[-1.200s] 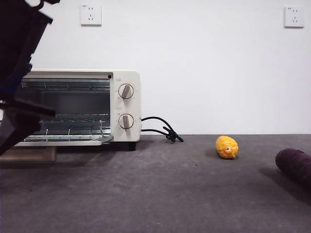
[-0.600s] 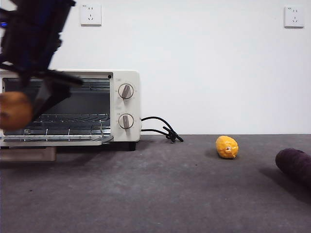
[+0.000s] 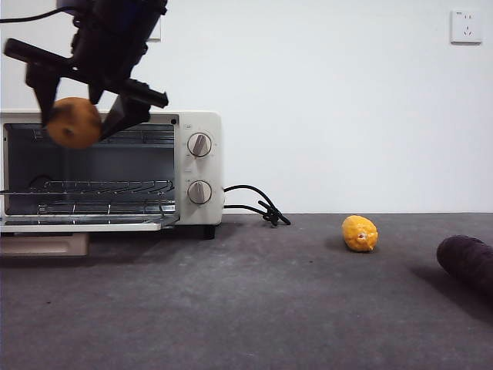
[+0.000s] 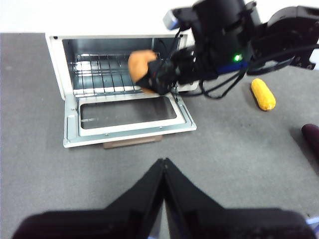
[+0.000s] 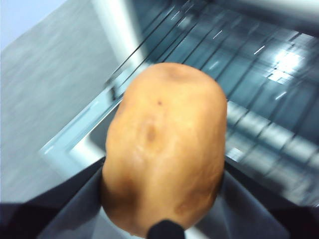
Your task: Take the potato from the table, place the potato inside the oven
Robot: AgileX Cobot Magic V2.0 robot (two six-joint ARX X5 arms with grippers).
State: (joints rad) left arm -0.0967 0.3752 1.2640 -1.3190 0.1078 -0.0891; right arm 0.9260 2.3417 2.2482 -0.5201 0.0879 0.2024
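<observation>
Up in the air at the left of the front view: right gripper (image 3: 81, 108), jaws clamped on the potato (image 3: 73, 122), orange-brown and hanging at the level of the oven's top edge, in front of the open cavity. Clear of the table (image 3: 254, 308), touching nothing but the two black jaws. From the right wrist, potato (image 5: 164, 149) huge in frame, pinched on both sides, wire rack blurred behind it. Oven (image 3: 196, 166) at the far left of the table, door folded down flat, racks bare, two knobs on the right panel, black cord (image 3: 258, 206) trailing off to the right. Seen from the left wrist: same oven (image 4: 124, 89), door (image 4: 129, 117) lying open, potato (image 4: 141, 62) held over the rack area by the other arm. Left gripper (image 4: 163, 167) back on the near side, well apart from the oven, jaws pressed together on nothing. Farther right, yellow fruit (image 3: 360, 233) resting on the table; dark purple vegetable (image 3: 467, 262) at the right edge.
</observation>
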